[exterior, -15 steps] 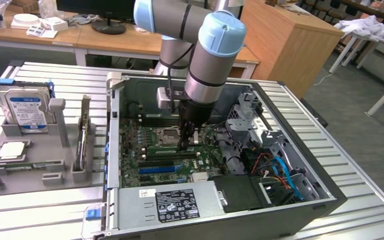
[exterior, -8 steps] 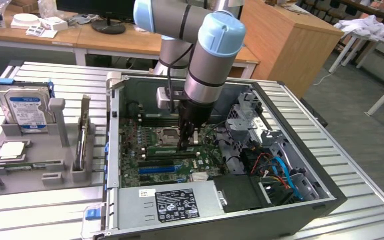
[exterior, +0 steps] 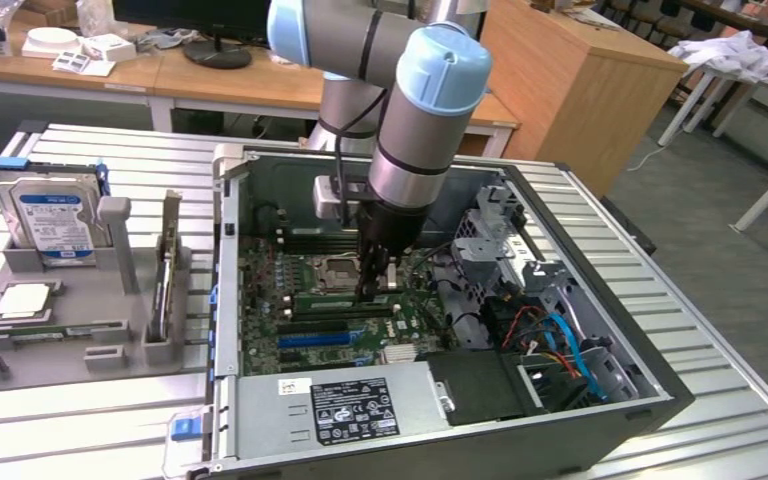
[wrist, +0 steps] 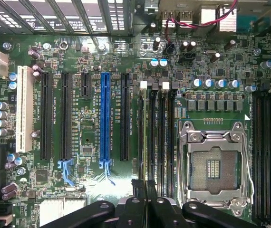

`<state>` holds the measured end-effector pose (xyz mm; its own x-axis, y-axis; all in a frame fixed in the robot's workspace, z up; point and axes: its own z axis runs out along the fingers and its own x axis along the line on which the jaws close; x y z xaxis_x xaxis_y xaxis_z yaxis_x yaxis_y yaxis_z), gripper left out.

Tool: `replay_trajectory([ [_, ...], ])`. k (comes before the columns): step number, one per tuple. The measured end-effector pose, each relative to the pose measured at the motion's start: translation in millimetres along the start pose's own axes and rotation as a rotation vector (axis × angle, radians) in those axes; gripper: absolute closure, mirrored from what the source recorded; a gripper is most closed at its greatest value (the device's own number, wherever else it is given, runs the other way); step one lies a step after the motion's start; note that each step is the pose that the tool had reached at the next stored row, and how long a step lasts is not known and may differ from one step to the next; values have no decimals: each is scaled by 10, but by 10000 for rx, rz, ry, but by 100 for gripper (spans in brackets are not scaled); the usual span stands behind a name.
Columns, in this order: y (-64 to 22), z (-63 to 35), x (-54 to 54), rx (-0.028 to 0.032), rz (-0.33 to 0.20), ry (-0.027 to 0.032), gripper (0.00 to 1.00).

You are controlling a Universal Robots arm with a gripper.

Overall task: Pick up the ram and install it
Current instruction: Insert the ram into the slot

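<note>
Ribbed metal tabletop [exterior: 91,440] carries the open grey computer case [exterior: 491,455], and I reach straight down into it. My black pincer [wrist: 145,185] is pressed together, its fingertips [wrist: 138,186] meeting right at the end of the bank of long black memory slots [wrist: 157,133] on the green motherboard [wrist: 83,142]. The ram stands edge-on in the slot at my tips. Just beside the pincer, past those slots, lies the silver-framed square processor socket [wrist: 215,164]. On the opposite side, a little further off, runs a long blue plastic expansion slot [wrist: 105,118]. Over the board I have open room. It is tighter toward the exterior view's right of me, where the metal drive cage [exterior: 494,228] and the blue and orange cables [exterior: 560,340] crowd the case wall.
</note>
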<state>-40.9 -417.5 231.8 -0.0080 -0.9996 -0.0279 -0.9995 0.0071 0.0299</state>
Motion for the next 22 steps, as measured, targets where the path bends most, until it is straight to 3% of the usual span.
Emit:
replay_trajectory([
  [22,-1,47,2,-1,0,1,88],
])
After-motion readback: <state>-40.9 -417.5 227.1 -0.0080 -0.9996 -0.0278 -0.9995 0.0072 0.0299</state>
